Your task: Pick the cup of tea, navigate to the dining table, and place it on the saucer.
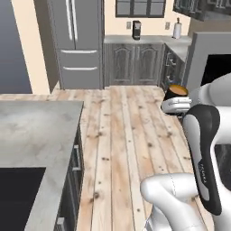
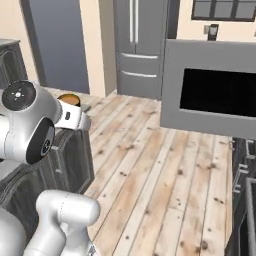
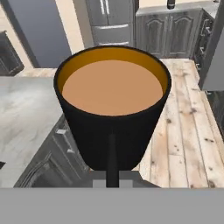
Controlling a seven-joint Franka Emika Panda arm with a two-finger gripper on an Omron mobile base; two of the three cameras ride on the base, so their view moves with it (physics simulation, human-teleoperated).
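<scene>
The two-finger gripper (image 1: pixel 173 104) grasps the small black cylindrical cup of amber-brown tea (image 3: pixel 113 105), holding it upright and level over the wooden floor, probably so nothing spills in transit. The grey marbled stone dining table (image 1: pixel 31 131) lies near left.

So past the gripper, straight ahead, there's a grey french-door fridge (image 1: pixel 80 43) against the cream wall. Just right of that, also beyond the gripper, sits a run of dark grey cabinets (image 1: pixel 133 63) with arched door panels and a pale counter. A small black coffee machine (image 1: pixel 136 30) stands on that counter, with a white paper towel roll (image 1: pixel 177 30) farther right in the corner. Above is a dark-framed window (image 1: pixel 140 7). Under the gripper it's all light wood plank floor (image 1: pixel 122 149).
</scene>
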